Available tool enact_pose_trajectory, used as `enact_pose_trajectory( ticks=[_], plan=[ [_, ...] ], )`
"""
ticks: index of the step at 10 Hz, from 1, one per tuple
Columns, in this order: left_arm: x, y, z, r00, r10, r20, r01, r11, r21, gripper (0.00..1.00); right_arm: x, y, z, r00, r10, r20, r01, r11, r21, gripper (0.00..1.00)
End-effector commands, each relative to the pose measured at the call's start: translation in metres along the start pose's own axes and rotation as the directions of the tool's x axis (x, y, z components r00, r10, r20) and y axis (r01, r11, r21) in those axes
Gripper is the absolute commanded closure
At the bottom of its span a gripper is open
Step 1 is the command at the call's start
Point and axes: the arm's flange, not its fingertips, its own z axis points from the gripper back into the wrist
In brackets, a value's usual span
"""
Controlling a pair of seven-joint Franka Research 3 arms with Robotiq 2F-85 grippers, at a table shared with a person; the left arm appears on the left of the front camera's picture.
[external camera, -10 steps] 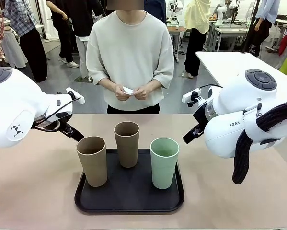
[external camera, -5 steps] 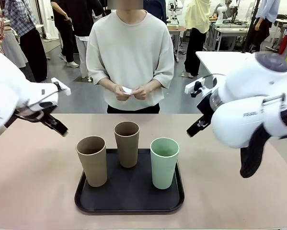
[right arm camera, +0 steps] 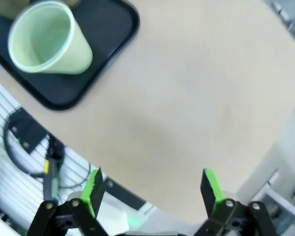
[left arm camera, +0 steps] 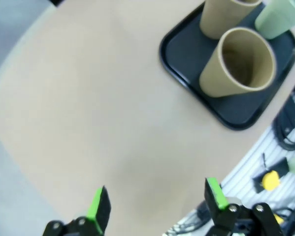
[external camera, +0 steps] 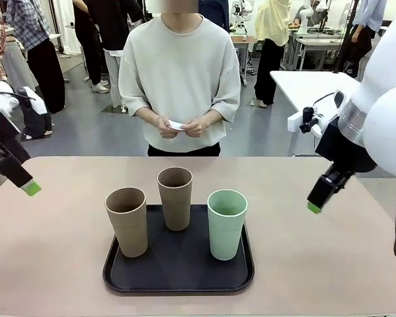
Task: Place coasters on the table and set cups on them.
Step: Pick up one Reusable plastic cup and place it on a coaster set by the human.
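Beige tabletop (external camera: pixel 52 257) carries no coaster yet. The person at the far side holds a small white thing (external camera: pixel 176 125) between both hands (external camera: pixel 196 126). I judge that these are the coasters, though it is too small to be sure. All three cups stand on the black tray (external camera: pixel 178 281) near the robot's edge: the tan cup (external camera: pixel 126 221) at the front left, the brown cup (external camera: pixel 175 198) behind, the mint cup (external camera: pixel 227 224) at the front right. None seems to touch another, but the gaps are narrow.

The left gripper (left arm camera: pixel 156 201) hangs over bare table to the left of the tray, and the right gripper (right arm camera: pixel 152 189) over bare table to the right. Both have their fingers spread wide and hold nothing.

One risk is timing. If an arm takes a cup before a coaster lies on the table, it has no place to put it, and it may meet the person's hands reaching in. A second risk is the crowding on the tray. Wide fingers coming down around one cup can strike its neighbour, and such tall cups with a small base probably tip easily. Third, the walls look smooth and tapered, so a weak or high grip may let a cup slide or tilt. Last, a coaster is likely thin and light. A cup lowered off its middle could push it away or stand half off it.
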Motion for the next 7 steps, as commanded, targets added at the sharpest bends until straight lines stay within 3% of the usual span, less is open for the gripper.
enact_pose_trajectory(
  ticks=[1,2,3,4,5,6,7],
  plan=[
    [0.007,0.009,-0.017,1.000,0.003,-0.005,-0.003,1.000,-0.003,0.00,0.010,-0.005,0.000,0.998,-0.016,0.066,0.015,1.000,0.015,0.00],
    [0.007,0.009,-0.017,1.000,0.003,-0.005,-0.003,1.000,-0.003,0.00,0.010,-0.005,0.000,0.998,-0.016,0.066,0.015,1.000,0.015,0.00],
    [-0.002,-0.003,0.005,1.000,-0.003,0.004,0.003,1.000,0.005,0.00,0.000,0.001,0.000,1.000,0.001,-0.004,-0.001,1.000,-0.003,0.00],
    [0.010,0.019,-0.026,0.995,0.064,0.071,-0.037,0.945,-0.326,0.00,0.008,-0.026,-0.020,0.995,-0.084,0.059,0.062,0.949,0.308,0.00],
    [0.004,0.043,-0.034,0.974,0.207,0.095,-0.114,0.806,-0.580,0.00,-0.005,-0.054,-0.022,0.975,-0.193,0.106,0.104,0.829,0.550,0.00],
    [-0.023,0.058,-0.027,0.933,0.346,0.098,-0.171,0.665,-0.727,0.00,-0.033,-0.073,-0.022,0.931,-0.340,0.130,0.144,0.672,0.727,0.00],
    [-0.043,0.079,-0.035,0.873,0.477,0.097,-0.199,0.532,-0.823,0.00,-0.059,-0.100,-0.027,0.883,-0.450,0.133,0.154,0.546,0.823,0.00]
  ],
)
